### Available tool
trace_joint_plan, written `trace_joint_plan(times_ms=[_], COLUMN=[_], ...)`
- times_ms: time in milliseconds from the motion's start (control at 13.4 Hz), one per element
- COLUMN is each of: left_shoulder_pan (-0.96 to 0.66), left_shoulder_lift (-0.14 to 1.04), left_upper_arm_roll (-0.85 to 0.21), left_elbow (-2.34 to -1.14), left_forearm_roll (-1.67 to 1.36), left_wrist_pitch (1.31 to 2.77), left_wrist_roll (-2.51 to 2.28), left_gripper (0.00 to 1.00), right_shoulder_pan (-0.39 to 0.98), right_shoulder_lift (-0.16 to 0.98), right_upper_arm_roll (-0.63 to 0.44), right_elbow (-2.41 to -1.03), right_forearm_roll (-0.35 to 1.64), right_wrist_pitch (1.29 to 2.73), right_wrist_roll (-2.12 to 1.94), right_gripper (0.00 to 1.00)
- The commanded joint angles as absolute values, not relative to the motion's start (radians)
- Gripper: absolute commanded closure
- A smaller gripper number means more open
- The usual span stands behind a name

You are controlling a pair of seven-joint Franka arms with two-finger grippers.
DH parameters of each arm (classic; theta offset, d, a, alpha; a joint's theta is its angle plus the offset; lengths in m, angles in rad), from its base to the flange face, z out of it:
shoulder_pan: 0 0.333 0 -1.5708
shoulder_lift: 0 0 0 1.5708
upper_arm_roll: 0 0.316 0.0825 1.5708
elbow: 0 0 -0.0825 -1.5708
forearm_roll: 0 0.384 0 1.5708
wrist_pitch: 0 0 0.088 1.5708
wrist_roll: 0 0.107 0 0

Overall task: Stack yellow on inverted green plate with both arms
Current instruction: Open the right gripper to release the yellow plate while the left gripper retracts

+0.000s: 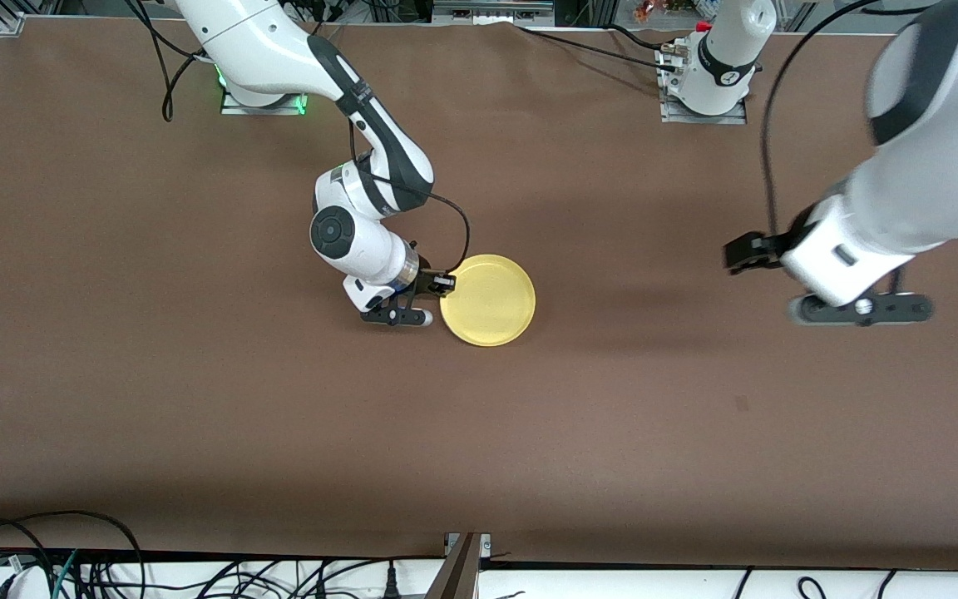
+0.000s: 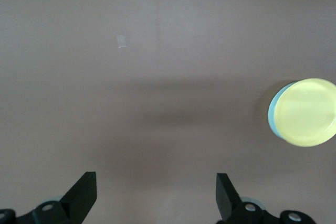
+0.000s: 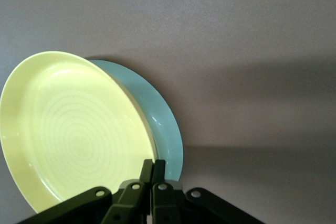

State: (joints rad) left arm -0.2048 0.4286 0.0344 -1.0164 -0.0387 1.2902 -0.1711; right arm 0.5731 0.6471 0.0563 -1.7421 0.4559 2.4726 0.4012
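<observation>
The yellow plate [image 1: 488, 300] was near the middle of the brown table [image 1: 196, 399], and it was still held just above the green plate [image 3: 163, 124], right side up. From the front view the green one was almost fully hidden under it; only in the wrist views a pale green edge showed out from below the yellow rim, so the two were not exactly centred on each other. I could not tell from these pictures whether the green plate was really upside down. The right gripper [image 1: 443, 284] was low at the edge of the plates, on the side toward the right arm's end of the table, and its fingers [image 3: 152, 174] were pressed together on the rim of the yellow plate. This grip on the rim was probably the reason why the plate could be carried and set down flat: a shallow plate gives no other place to pinch. The left gripper [image 2: 156, 195] hung in the air over bare table toward the left arm's end, well apart from the plates, with its fingers spread wide and nothing between them; this arm was moving fast. In my judgement the stacking was nearly done, and what remained was for the right gripper to lower the plate and let go of the rim without dragging the yellow plate sideways.
</observation>
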Motion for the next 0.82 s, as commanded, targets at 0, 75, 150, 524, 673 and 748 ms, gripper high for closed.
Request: trace_joint_plan(times_ms=[0, 75, 150, 524, 673, 748], left_shoulder_pan=[-0.114, -0.095, -0.092, -0.052, -0.037, -0.032], left_shoulder_lift=[0.216, 0.133, 0.058, -0.097, -0.087, -0.087], left_upper_arm_roll=[0.031, 0.032, 0.032, 0.038, 0.038, 0.038], left_elbow=[-1.315, -1.438, -1.55, -1.83, -1.806, -1.804], left_forearm_roll=[-0.04, 0.001, 0.038, 0.061, 0.046, 0.045], left_wrist_pitch=[1.385, 1.452, 1.512, 1.733, 1.73, 1.73], left_wrist_roll=[-0.013, 0.041, 0.047, 0.093, 0.097, 0.095], left_gripper=[0.0, 0.0, 0.0, 0.0, 0.0, 0.0], right_shoulder_pan=[0.595, 0.595, 0.595, 0.595, 0.595, 0.595], right_shoulder_lift=[0.638, 0.631, 0.62, 0.603, 0.603, 0.603], right_upper_arm_roll=[0.046, 0.046, 0.045, 0.044, 0.044, 0.044], right_elbow=[-1.764, -1.776, -1.785, -1.822, -1.822, -1.816], right_forearm_roll=[0.469, 0.469, 0.469, 0.459, 0.459, 0.46], right_wrist_pitch=[2.485, 2.485, 2.48, 2.49, 2.491, 2.491], right_wrist_roll=[0.403, 0.403, 0.402, 0.396, 0.402, 0.409], right_gripper=[1.0, 1.0, 1.0, 1.0, 0.94, 0.01])
